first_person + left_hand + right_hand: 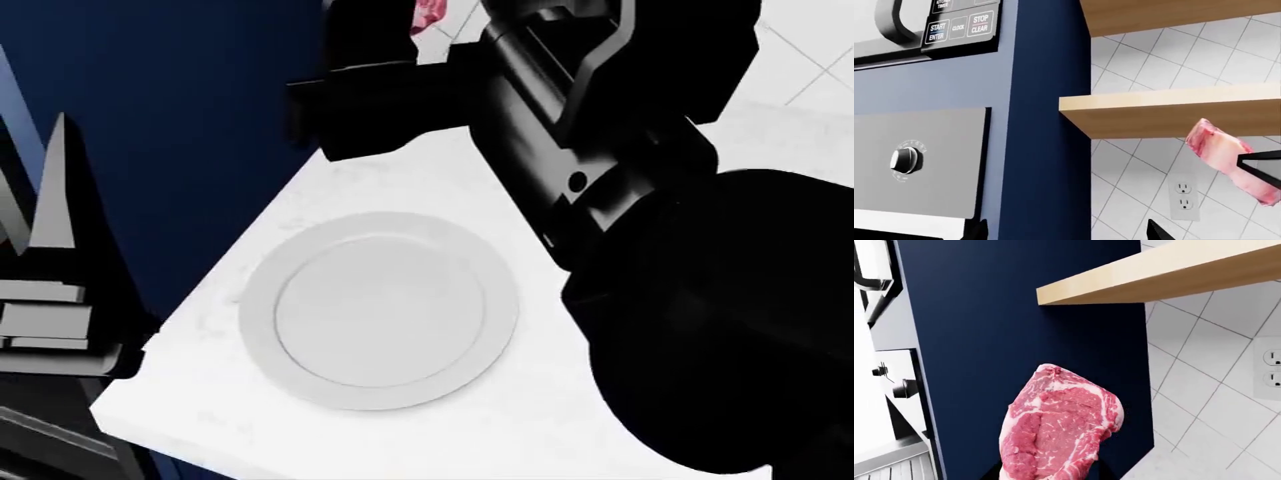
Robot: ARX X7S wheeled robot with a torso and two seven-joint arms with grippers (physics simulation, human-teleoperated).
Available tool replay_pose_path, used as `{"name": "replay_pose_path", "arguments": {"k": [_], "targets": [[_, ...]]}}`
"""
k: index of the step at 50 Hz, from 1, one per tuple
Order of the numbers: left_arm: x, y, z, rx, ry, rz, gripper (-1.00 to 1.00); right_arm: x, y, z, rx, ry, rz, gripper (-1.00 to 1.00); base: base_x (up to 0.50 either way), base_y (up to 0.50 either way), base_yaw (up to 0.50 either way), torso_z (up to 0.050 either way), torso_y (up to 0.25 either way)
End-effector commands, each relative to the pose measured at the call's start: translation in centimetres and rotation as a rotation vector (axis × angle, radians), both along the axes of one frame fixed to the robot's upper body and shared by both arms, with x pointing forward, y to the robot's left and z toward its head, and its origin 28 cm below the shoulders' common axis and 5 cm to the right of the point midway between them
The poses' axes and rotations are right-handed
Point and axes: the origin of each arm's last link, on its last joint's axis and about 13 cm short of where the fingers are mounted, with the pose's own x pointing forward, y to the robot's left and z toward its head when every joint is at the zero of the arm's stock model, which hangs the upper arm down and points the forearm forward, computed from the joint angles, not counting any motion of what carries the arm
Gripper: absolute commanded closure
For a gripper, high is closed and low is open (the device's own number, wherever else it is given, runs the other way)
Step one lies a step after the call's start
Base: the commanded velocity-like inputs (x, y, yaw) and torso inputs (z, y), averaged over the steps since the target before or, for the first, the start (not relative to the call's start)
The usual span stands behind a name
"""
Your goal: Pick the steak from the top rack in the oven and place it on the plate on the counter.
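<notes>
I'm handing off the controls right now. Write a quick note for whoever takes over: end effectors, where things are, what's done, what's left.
Right end effector: shut on the steak, held up in the air near the blue cabinet side.
Left end effector: at the left edge of the head view, nothing visible in it; open or shut unclear.
Plate: bare, on the counter, below the right arm.
Done: steak is out of the oven.
Left: lower steak onto plate, release.

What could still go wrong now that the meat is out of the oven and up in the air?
The right gripper seems to hold the steak only by its lower edge, so it might slip before it is over the plate. In the head view the right arm hides nearly all the steak, so lining it up with the plate could be hard. The plate also sits near the counter corner, so a miss could send the steak off the edge.
</notes>
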Motion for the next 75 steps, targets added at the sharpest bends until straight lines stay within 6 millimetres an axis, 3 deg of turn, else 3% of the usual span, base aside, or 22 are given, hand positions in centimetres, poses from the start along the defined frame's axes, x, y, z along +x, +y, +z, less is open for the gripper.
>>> {"name": "replay_pose_path", "arguments": {"k": [1, 52, 72, 75], "targets": [[0.0, 0.0, -0.1, -0.001, 0.002, -0.003, -1.0, -0.1, 0.0, -0.1, -0.022, -0.028, 0.008, 1.0, 0.0, 0.0, 0.0, 0.0, 0.0], [0.2, 0.0, -0.2, 0.003, 0.002, -0.003, -1.0, 0.4, -0.1, -0.4, -0.013, -0.019, -0.024, 1.0, 0.12, 0.03, 0.0, 0.0, 0.001], [0.0, -0.2, 0.0, -0.007, -0.011, -0.02, -1.0, 0.5, 0.3, -1.5, -0.047, 0.008, -0.006, 1.0, 0.07, 0.02, 0.0, 0.0, 0.0], [-0.1, -0.5, 0.0, 0.055, -0.03, -0.032, -1.0, 0.5, 0.2, -1.6, -0.047, 0.008, -0.007, 1.0, 0.0, 0.0, 0.0, 0.0, 0.0]]}}
